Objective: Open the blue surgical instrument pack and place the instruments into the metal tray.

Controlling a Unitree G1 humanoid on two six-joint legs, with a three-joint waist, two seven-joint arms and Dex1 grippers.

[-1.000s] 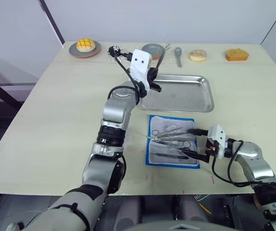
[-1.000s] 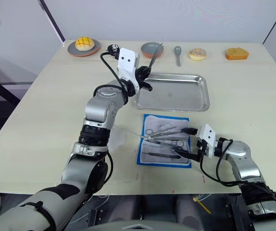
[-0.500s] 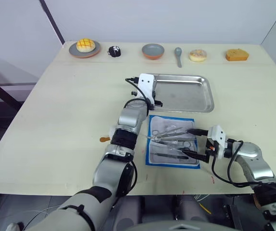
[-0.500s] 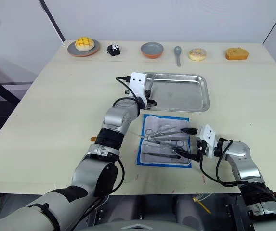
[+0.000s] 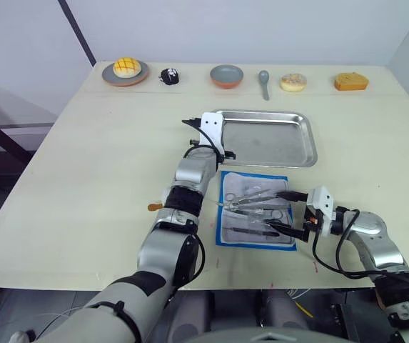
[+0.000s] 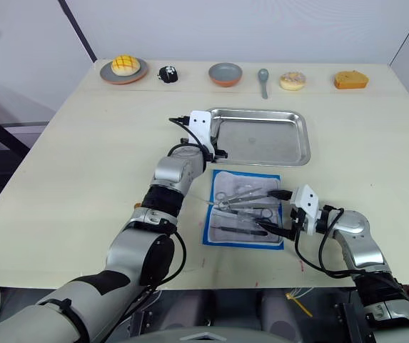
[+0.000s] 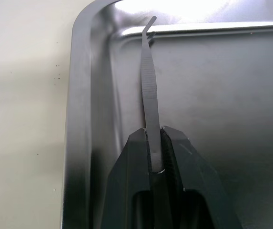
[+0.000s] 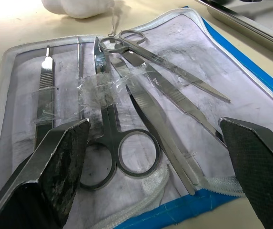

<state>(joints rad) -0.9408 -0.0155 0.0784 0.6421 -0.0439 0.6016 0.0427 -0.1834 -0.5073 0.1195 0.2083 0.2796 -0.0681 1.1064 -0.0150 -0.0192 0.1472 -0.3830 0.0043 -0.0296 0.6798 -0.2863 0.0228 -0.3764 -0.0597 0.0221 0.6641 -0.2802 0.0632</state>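
The metal tray (image 5: 290, 143) lies past the middle of the table. My left gripper (image 7: 153, 160) is low over its left end (image 5: 223, 150), shut on slim silver tweezers (image 7: 148, 86) whose tip rests near the tray's corner. The blue surgical instrument pack (image 5: 258, 177) lies opened just in front of the tray, white inside with a blue border. On it lie taped-down instruments: scissors (image 8: 108, 143), forceps (image 8: 174, 78) and a scalpel (image 8: 45, 78). My right gripper (image 5: 281, 211) is open at the pack's right edge, fingers (image 8: 55, 162) spread over the instruments' handles.
Along the table's far edge stand a plate with a yellow bun (image 5: 125, 69), a small black object (image 5: 169, 76), a grey bowl (image 5: 227, 74), a spoon (image 5: 264, 80), a donut (image 5: 293, 82) and an orange cake (image 5: 351, 81). A small orange item (image 5: 154, 207) lies left of the pack.
My left arm has come down from high above the tray's left end, still holding the tweezers. The right gripper has stayed at the pack.
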